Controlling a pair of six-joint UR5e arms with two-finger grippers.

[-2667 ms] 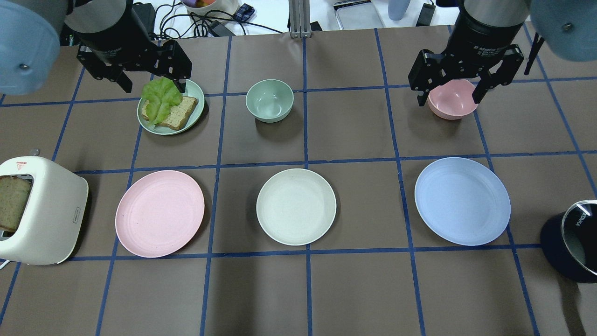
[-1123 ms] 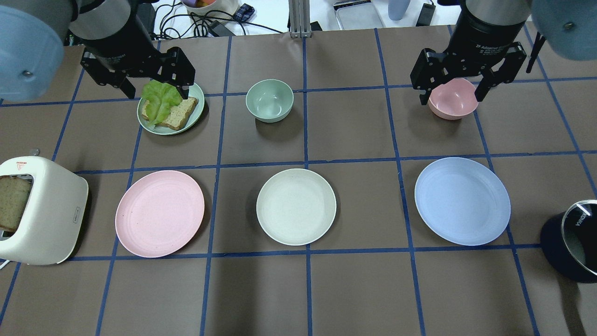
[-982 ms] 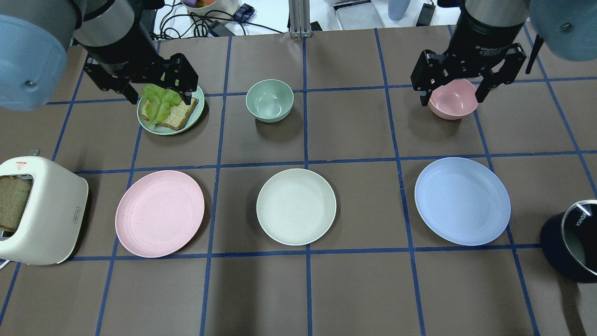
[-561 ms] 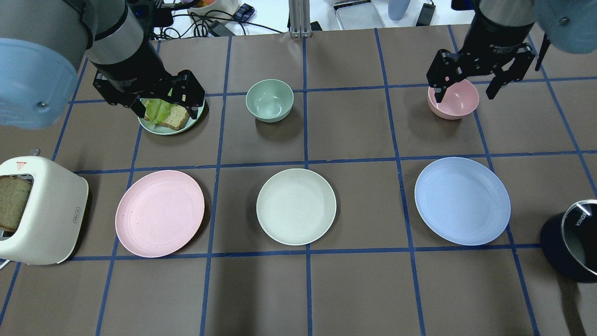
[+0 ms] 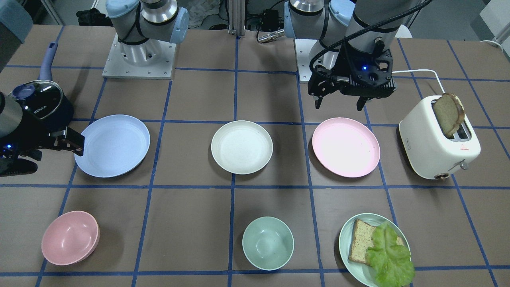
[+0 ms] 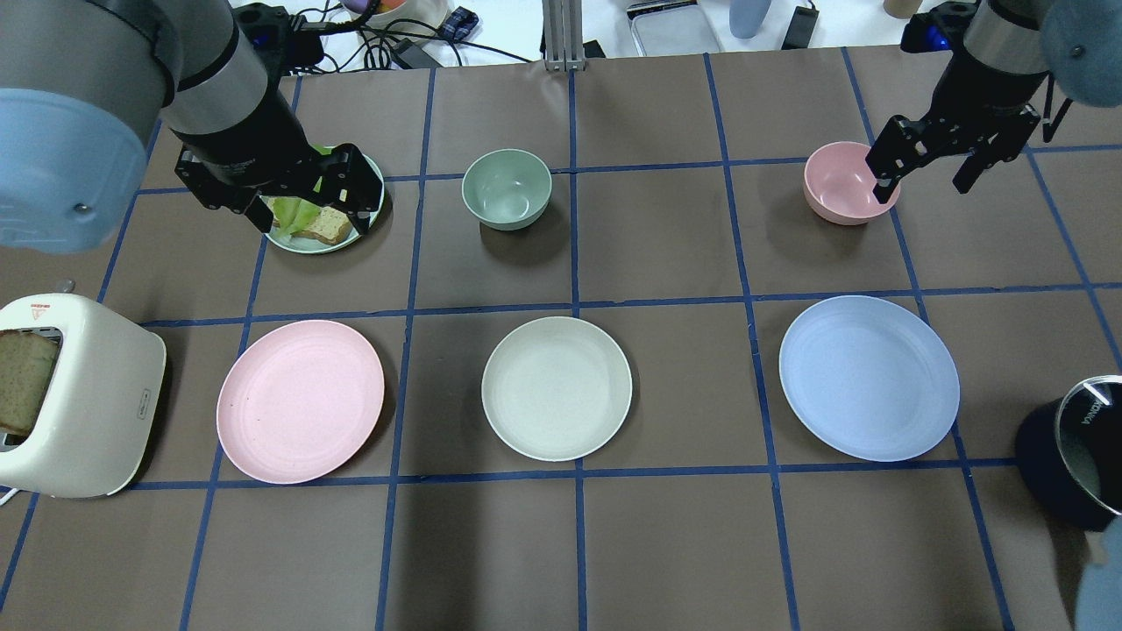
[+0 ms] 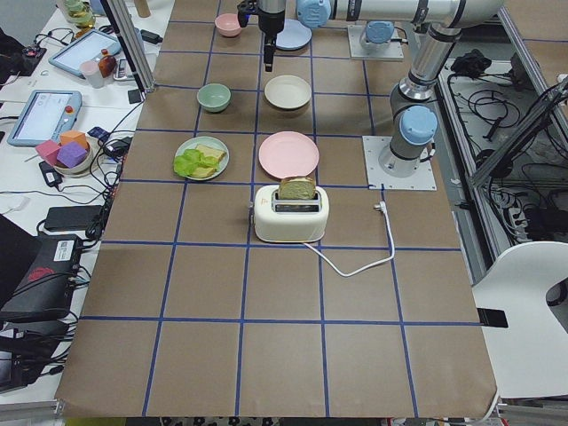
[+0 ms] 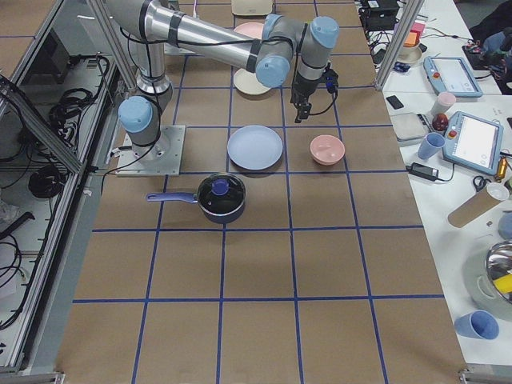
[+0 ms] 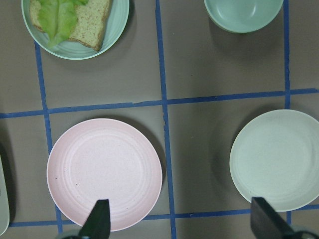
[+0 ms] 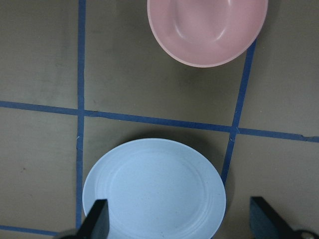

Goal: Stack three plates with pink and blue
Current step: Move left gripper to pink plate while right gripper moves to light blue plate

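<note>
Three plates lie flat on the table (image 6: 666, 543) in one row, well apart, none stacked: pink plate (image 6: 300, 400) on the robot's left near the toaster (image 6: 83, 403), cream plate (image 6: 556, 387) in the middle, blue plate (image 6: 869, 377) on the right near the pot (image 6: 1074, 451).

Left gripper (image 5: 338, 107) hangs above the table – jaws spread wide, holding nothing (its wrist camera looks down on pink and cream).

Right gripper (image 6: 919, 186) – likewise wide and empty, hanging high; its wrist view shows the blue plate and the pink bowl (image 6: 846, 182).
</note>
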